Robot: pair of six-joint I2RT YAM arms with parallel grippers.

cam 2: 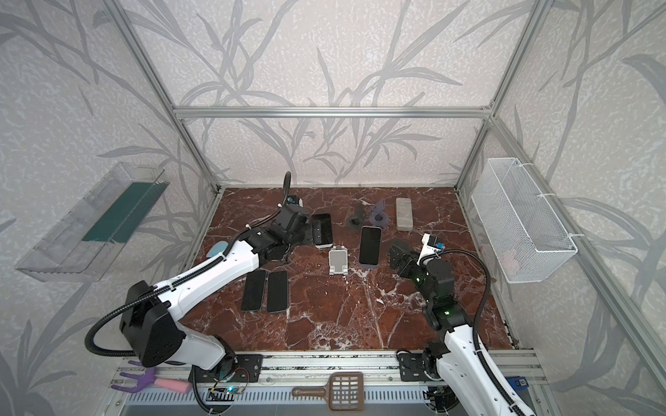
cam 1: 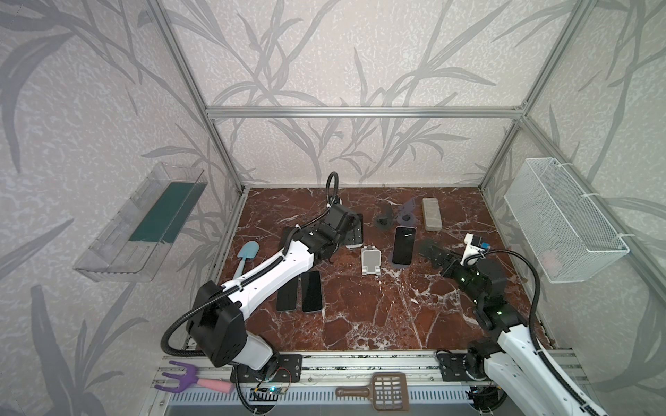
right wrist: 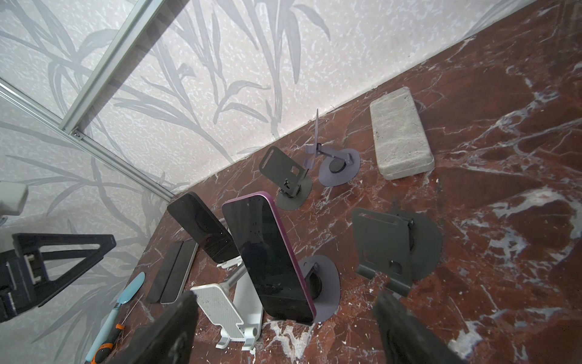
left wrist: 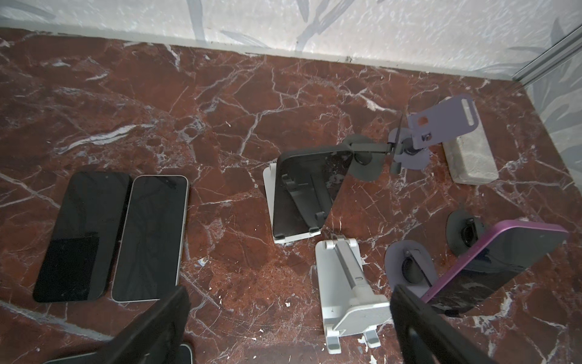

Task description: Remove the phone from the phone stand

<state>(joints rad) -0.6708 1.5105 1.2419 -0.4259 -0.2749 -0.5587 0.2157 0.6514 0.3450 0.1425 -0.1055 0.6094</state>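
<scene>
The left claw (left wrist: 288, 299) gapes wide at 11 o'clock on the worktop (cam 1: 360, 324), half hiding a dark phone (cam 2: 325, 225) on its white stand (left wrist: 296, 238). At 1 o'clock the purple-edged phone (cam 1: 403, 245) leans on a lavender stand (right wrist: 329, 293), with the right claw (right wrist: 286, 299) spread empty at its 3 o'clock. The handle marking on the brown scoop (cam 1: 353, 392) is too small to read.

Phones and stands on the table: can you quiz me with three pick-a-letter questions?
1. Where is the purple-edged phone? A in the basket; B on a stand; C flat on the table.
2. What colour is the little shovel? A red; B yellow; C light blue.
3. The white stand in the middle is: A empty; B holding a phone; C held by a gripper.
Answers: 1 B, it leans propped on its stand. 2 C, its blade is pale blue. 3 A, nothing rests on it.
</scene>
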